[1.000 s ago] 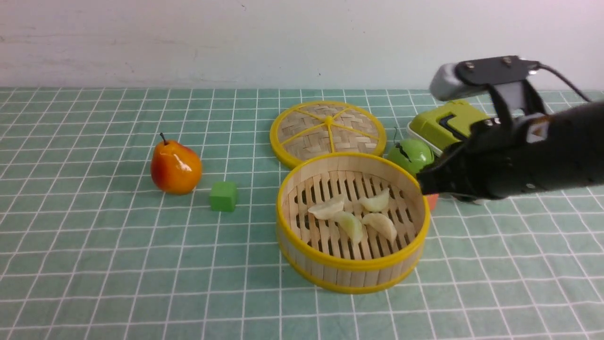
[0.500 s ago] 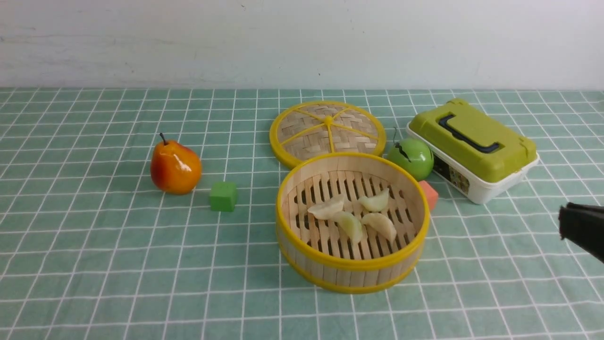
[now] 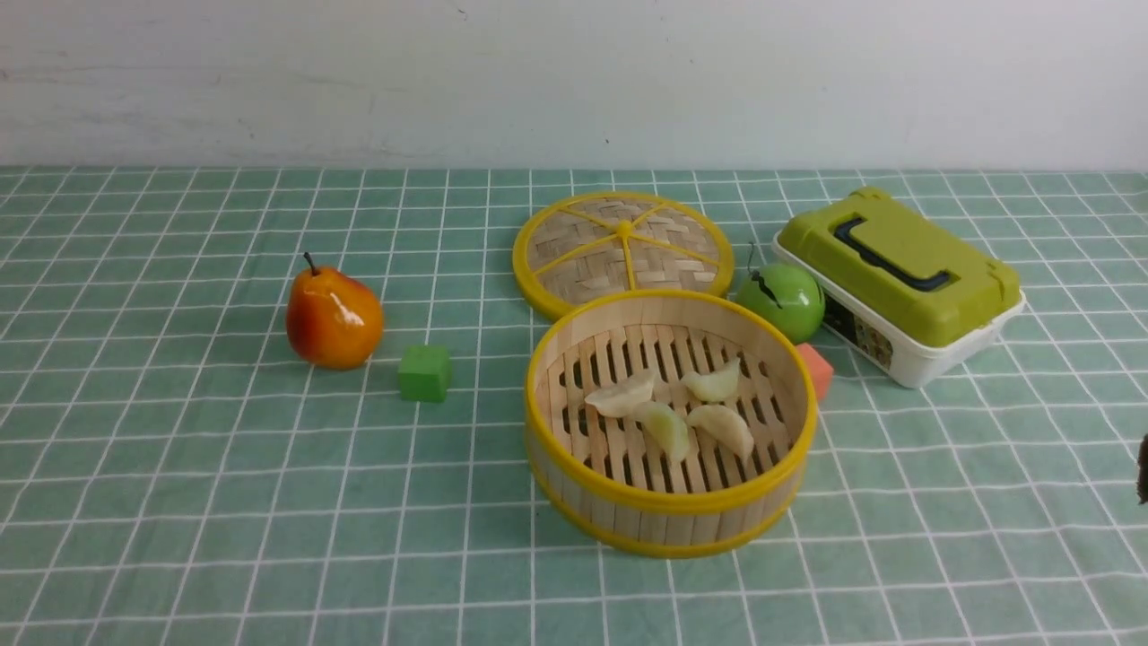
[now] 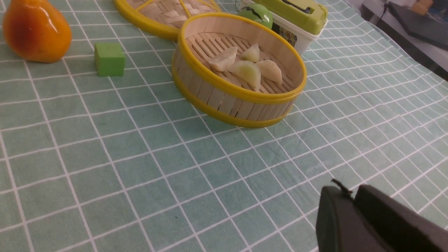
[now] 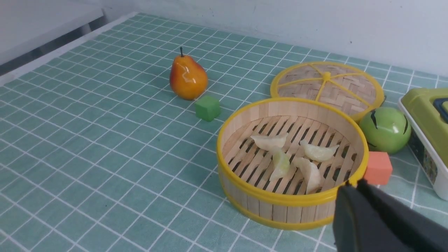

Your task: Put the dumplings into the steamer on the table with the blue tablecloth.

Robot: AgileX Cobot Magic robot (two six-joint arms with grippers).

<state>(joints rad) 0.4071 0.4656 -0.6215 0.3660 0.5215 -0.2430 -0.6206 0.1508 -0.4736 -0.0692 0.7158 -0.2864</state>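
The steamer (image 3: 664,520) stands on the table's blue tablecloth (image 3: 224,502), right of centre. Several pale dumplings (image 3: 665,427) lie together on its slatted floor. They also show in the left wrist view as dumplings (image 4: 248,68) in the steamer (image 4: 227,101), and in the right wrist view as dumplings (image 5: 280,162) in the steamer (image 5: 276,210). My left gripper (image 4: 350,190) hovers over bare cloth well short of the basket, jaws shut and empty. My right gripper (image 5: 353,185) is shut and empty well away from the steamer. In the front view only a dark sliver of it (image 3: 1143,467) shows.
A pear (image 3: 334,316) and a green cube (image 3: 424,372) sit left of the steamer. Behind it lies the woven lid (image 3: 621,249). To its right are a green ball (image 3: 780,299), an orange cube (image 3: 818,370) and a green-lidded box (image 3: 897,278).
My right arm has drawn back from the steamer's right side toward the right edge, almost leaving the front view. The dumplings and the steamer have not moved.
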